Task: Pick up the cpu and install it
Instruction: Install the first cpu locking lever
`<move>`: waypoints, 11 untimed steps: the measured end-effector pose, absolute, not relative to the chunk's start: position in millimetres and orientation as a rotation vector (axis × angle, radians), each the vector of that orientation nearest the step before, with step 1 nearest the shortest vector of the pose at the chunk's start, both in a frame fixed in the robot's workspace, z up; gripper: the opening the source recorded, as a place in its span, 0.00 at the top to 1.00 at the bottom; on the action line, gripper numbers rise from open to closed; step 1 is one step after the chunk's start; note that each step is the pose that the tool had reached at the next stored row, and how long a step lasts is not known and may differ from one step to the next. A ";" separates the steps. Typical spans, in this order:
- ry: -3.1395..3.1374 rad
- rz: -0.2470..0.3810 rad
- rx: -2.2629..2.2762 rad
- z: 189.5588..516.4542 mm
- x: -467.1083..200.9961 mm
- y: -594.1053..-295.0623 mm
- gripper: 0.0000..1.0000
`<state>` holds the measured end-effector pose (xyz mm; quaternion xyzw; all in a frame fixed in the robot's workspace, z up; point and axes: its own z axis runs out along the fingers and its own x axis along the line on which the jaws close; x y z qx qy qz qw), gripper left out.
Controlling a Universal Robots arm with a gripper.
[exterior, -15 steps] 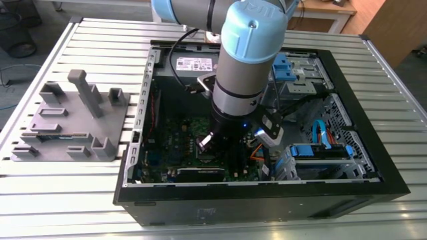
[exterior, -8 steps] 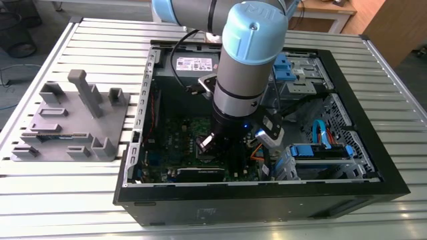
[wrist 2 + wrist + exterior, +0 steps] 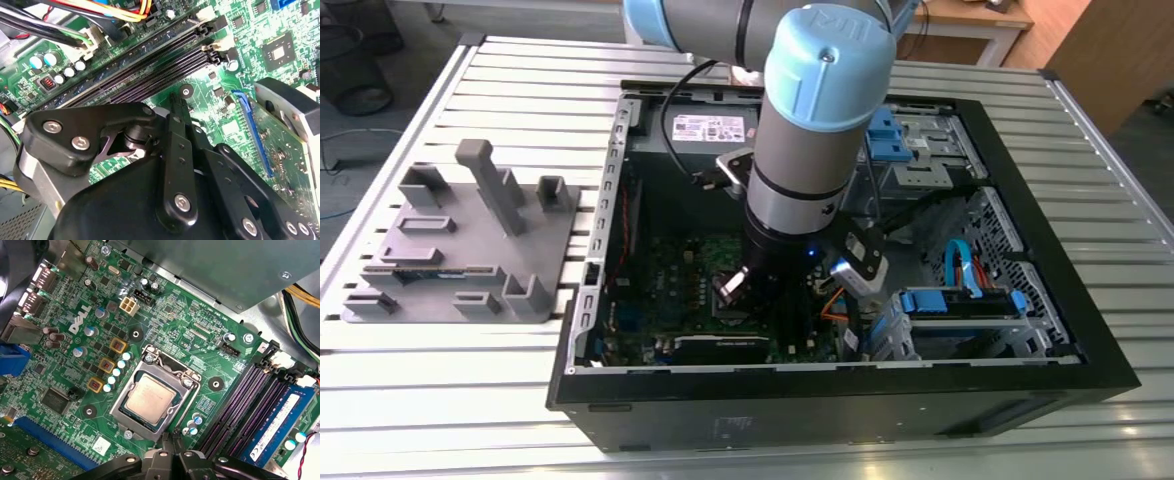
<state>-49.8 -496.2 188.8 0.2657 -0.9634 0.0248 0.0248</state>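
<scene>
Pincer hangs low over the green board, inside the open black case. In the second wrist view its matte black fingers look pressed together with nothing between them, though the linkage hides the tips, so I only think it is closed and empty.

I see the cpu in the first wrist view, a flat square with a dull silvery lid, already lying in its socket within the steel frame. That frame seems to sit around the chip, closed down over it; I judge I'm at the locking stage, with seating done.

Beside the socket run dark slots, one holding a blue memory stick. Outside the case, a grey plastic holder rests on the ribbed metal desk.
</scene>
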 end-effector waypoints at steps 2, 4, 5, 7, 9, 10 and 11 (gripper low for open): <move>-2.980 0.076 0.822 191.7 -49.9 -496.1 0.89; -2.980 0.077 0.822 196.2 -49.9 -496.2 0.89; -2.980 0.077 0.822 198.4 -49.8 -496.2 0.89; -2.980 0.077 0.822 203.5 -49.8 -496.2 0.89; -2.980 0.077 0.822 209.2 -49.8 -496.2 0.89; -2.980 0.077 0.822 211.7 -49.9 -496.2 0.89; -2.980 0.077 0.822 213.7 -49.8 -496.2 0.89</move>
